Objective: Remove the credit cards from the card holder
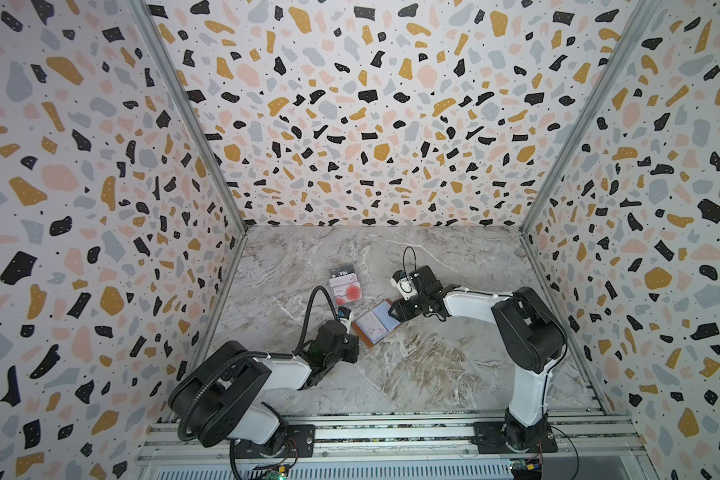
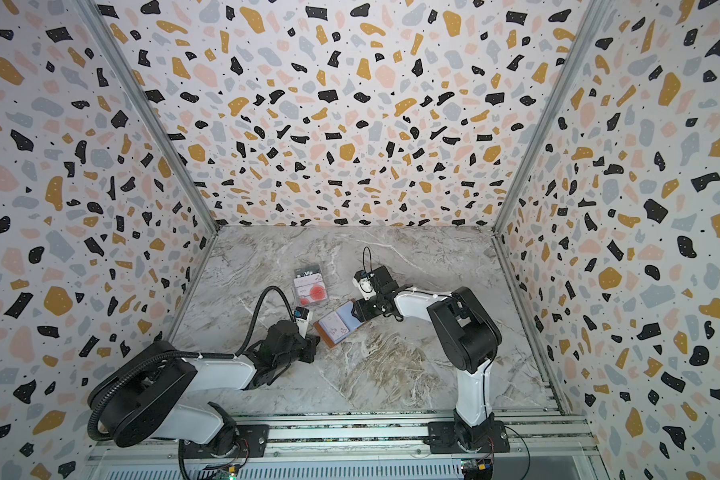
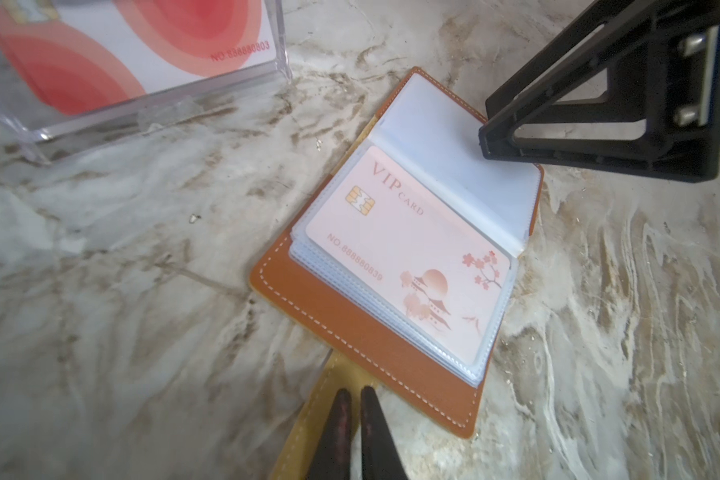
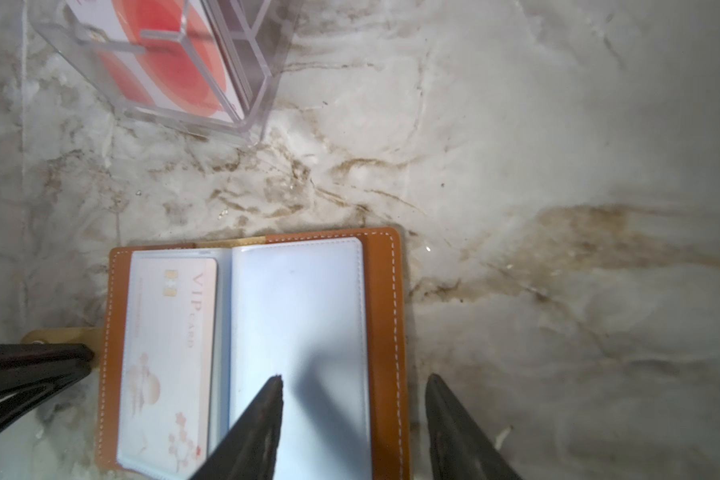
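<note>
Near the middle of the grey-veined marble table (image 1: 433, 365), the left gripper (image 3: 356, 392) has its jaws almost together, tips at the tan snap-tab strap (image 3: 304, 424); a pinch cannot be confirmed. The tan-brown leather card holder (image 3: 341, 332) lies open and flat, its spread running front-left to back-right, with a pale pink VIP credit card (image 3: 408, 266) sleeved on the left page, long axis parallel to the spine. The right gripper (image 4: 355, 377) is open and empty, one finger over the empty bluish plastic sleeve (image 3: 445, 158).
</note>
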### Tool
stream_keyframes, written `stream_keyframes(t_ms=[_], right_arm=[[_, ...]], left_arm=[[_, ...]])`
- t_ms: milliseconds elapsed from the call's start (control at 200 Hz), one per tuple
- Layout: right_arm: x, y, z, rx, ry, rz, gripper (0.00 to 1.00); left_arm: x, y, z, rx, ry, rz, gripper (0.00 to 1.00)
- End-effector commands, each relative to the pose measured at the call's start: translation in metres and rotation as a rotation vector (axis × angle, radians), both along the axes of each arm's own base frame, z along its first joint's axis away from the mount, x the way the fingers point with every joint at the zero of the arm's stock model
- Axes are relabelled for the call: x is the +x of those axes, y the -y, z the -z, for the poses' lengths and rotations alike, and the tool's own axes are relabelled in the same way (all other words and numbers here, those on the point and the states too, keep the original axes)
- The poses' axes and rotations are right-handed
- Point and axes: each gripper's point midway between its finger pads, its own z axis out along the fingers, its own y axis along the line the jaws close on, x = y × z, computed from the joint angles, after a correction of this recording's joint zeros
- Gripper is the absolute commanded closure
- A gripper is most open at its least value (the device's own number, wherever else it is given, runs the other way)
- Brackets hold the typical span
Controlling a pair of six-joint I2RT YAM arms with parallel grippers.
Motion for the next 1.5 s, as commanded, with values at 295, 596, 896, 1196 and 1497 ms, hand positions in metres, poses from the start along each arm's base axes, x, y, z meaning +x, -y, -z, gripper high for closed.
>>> stream_keyframes(t_ms=[295, 596, 896, 1196, 1497], right_arm=[[-0.058, 0.014, -0.001, 0.005, -0.116, -0.003, 0.55], [-0.084, 0.024, -0.014, 0.032, -0.132, -0.01, 0.55], [-0.063, 0.049, -0.034, -0.062, -0.003, 0.117, 0.52], [-0.07, 0.013, -0.055, 0.121, -0.084, 0.011, 0.43], [-0.077, -0.026, -0.068, 0.346, -0.219, -0.058, 0.42]], left_arm=[[0.002, -0.002, 0.012, 0.119, -0.019, 0.055, 0.9], [0.001, 0.014, 0.015, 0.106, -0.034, 0.132, 0.9], [0.005, 0.02, -0.01, 0.018, 0.008, 0.1, 0.85], [0.021, 0.046, -0.044, 0.009, 0.065, 0.205, 0.83], [0.016, 0.054, -0.028, 0.027, 0.031, 0.271, 0.83]])
